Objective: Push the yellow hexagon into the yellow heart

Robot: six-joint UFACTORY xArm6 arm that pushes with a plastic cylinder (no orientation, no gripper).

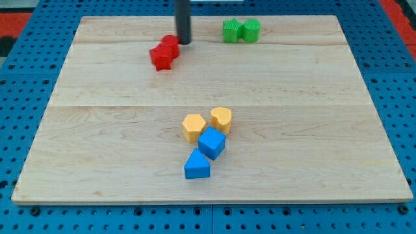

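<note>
1. While a wooden surface [97, 149] fills the view, my tip [184, 42] rests near the top, just right of two touching red blocks [164, 53].
2. No gripper exists on this rod.
3. Low at centre, the yellow hexagon [194, 127] sits just beside the yellow heart [221, 119], above a blue cube [211, 143] and a blue triangular block [196, 164].
4. Two green blocks [241, 30] sit top right.
</note>
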